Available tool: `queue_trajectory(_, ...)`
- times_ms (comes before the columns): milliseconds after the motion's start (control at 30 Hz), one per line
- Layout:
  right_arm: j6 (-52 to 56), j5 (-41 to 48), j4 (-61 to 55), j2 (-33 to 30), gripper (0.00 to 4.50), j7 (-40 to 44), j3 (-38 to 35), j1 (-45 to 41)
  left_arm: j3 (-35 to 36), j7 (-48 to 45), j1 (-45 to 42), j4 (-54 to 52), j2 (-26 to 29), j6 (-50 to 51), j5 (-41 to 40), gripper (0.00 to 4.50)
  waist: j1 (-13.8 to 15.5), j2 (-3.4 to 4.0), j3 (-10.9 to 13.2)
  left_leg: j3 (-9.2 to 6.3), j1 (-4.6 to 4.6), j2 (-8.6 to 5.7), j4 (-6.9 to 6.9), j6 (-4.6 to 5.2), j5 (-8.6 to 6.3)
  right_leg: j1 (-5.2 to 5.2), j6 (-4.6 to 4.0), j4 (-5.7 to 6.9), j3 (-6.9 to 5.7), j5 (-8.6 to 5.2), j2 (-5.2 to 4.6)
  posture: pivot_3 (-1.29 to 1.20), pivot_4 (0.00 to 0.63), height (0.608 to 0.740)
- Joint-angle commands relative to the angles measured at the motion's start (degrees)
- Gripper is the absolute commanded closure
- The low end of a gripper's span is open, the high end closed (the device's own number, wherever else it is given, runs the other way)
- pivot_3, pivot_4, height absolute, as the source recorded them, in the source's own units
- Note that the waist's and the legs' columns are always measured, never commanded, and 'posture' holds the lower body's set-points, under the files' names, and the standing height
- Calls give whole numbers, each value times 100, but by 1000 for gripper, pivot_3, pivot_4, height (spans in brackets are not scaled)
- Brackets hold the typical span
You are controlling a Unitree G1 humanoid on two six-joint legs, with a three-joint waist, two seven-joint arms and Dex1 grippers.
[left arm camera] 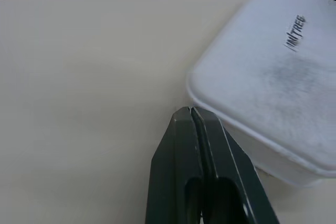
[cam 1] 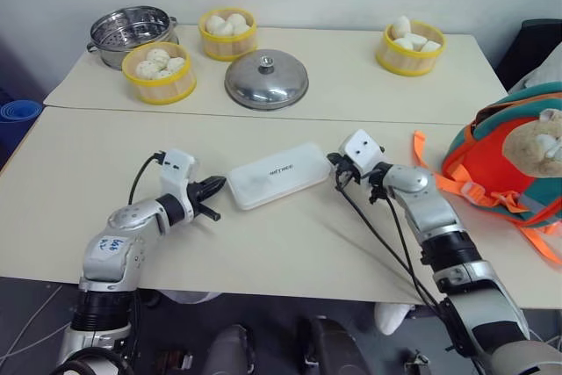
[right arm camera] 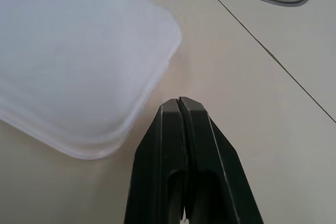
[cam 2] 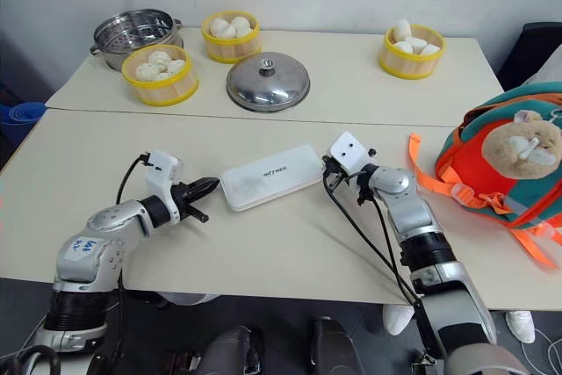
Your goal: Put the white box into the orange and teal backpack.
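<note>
Both grippers sit at the ends of the white box (cam 1: pixel 278 175), which lies flat on the near table (cam 1: pixel 290 252) between them. At its left end, the left gripper (cam 1: pixel 218 187) has its two black fingers pressed together, tips just beside the box's corner. At the right end, the right gripper (right arm camera: pixel 178 103) is likewise pinched closed on nothing, just beside the box's rim. Well to the right rests the orange and teal backpack (cam 1: pixel 492 164).
</note>
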Motion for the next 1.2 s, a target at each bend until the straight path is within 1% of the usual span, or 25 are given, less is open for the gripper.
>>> queue_trajectory(33,-285,153,36,91,4478,278,-71,-96,-141,-228,-164,-145,-70,-88,-80,4470,14,0,0,0,0,0,0,0,0,0,0,0,0,0,0,0,150,740)
queue_trajectory(167,-95,377,-502,-55,4478,857,-75,188,-192,-336,-162,-94,-86,-315,15,4470,30,0,0,0,0,-1,1,1,0,1,0,0,1,0,-1,0,150,740)
queue_trajectory(233,43,446,-799,-128,4478,993,-134,354,-202,-394,-134,-112,-79,-341,20,4470,30,0,0,-2,-1,-1,1,2,-2,1,0,-1,0,0,-1,0,150,740)
queue_trajectory(333,702,739,-1986,-494,4478,1221,-344,1025,-258,-694,86,-395,59,-283,-97,4470,39,0,0,-4,-2,0,-1,2,-3,1,0,-2,0,0,-1,0,150,740)
queue_trajectory(467,1603,1099,-3495,-964,4478,1312,-652,1980,-408,-1082,463,-851,225,-187,-222,4470,40,0,0,-5,-3,-1,-8,3,-6,2,0,-11,0,0,-3,0,150,740)
queue_trajectory(600,2357,1344,-4621,-1285,4478,1171,-1013,2860,-470,-1059,650,-1097,178,-55,-252,4470,39,0,0,-7,0,0,-12,5,-8,6,0,-15,1,0,-3,0,150,740)
queue_trajectory(767,2832,1548,-5214,-1560,4478,1117,-1351,3606,-450,-1026,647,-1052,181,42,-190,4470,37,0,0,-8,12,1,-20,24,-15,8,-2,-9,2,-1,0,0,150,740)
queue_trajectory(900,2543,1363,-5048,-1837,4478,1060,-1578,3986,-260,-1203,570,-836,524,615,-380,4470,39,-1,1,-8,12,0,-21,23,-14,8,-2,-12,2,-1,0,0,150,740)
queue_trajectory(1000,2259,1261,-4799,-2017,4500,1042,-1689,4098,361,-1354,186,-494,788,2672,-1474,3914,44,-5,3,-8,11,-2,-19,25,-13,8,-2,-11,2,-2,0,0,150,740)
queue_trajectory(1033,2163,1259,-4727,-2070,4500,1087,-1686,4096,479,-1513,-60,-231,1006,3550,-1783,3674,36,-7,4,-10,11,-1,-18,20,-10,9,-1,-10,1,-2,1,0,150,740)
queue_trajectory(1067,2094,1254,-4682,-2108,4500,1125,-1663,4083,509,-1673,-270,13,1204,4153,-1991,3359,35,-11,6,-9,12,-1,-18,12,-6,9,-1,-11,2,-2,2,0,150,740)
queue_trajectory(1100,2007,1255,-4629,-2155,4500,1184,-1621,4056,651,-1788,-554,382,1263,4690,-2171,3002,34,-14,8,-10,12,-2,-16,7,-3,8,0,-8,2,-3,2,0,150,740)
queue_trajectory(1133,1919,1248,-4581,-2189,4500,1235,-1580,4027,652,-1843,-800,764,1375,5038,-2373,2749,40,-14,8,-10,12,-1,-18,1,1,8,0,-9,1,-3,5,0,150,740)
queue_trajectory(1167,1856,1231,-4536,-2210,4500,1261,-1540,3994,650,-1921,-999,1078,1423,5178,-2546,2414,43,-16,9,-11,14,-3,-18,0,1,9,0,-9,1,-4,5,0,150,740)
queue_trajectory(1200,1793,1217,-4495,-2225,4500,1287,-1511,3969,588,-1934,-1165,1370,1490,5239,-2730,2179,43,-16,10,-11,13,-3,-17,-1,2,9,1,-9,1,-4,4,0,150,740)
